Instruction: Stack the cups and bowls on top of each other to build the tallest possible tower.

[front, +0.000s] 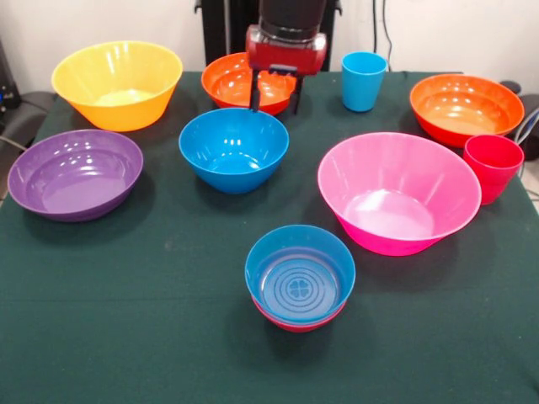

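My gripper [275,94] hangs with its two fingers spread and empty, tips just above the far rim of the medium blue bowl [233,148]. That bowl sits directly below and slightly toward the camera from me; the tower [300,278], small blue nested in magenta-red, lies nearer the camera still.
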Robot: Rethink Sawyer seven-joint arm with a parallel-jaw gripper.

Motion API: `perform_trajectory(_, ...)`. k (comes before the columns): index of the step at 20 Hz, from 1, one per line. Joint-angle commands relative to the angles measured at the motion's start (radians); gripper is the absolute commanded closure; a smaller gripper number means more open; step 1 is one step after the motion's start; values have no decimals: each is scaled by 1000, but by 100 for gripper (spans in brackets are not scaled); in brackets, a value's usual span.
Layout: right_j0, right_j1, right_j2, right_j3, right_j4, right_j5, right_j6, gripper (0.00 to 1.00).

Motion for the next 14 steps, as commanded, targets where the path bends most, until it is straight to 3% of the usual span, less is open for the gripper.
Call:
perform_trajectory(1,-46,105,66,-107,-74,-87,102,0)
perform_trajectory(8,-50,130,77,-121,-85,-109,121,0)
perform_trajectory(14,-10,160,73,-139,-58,-126,151,0)
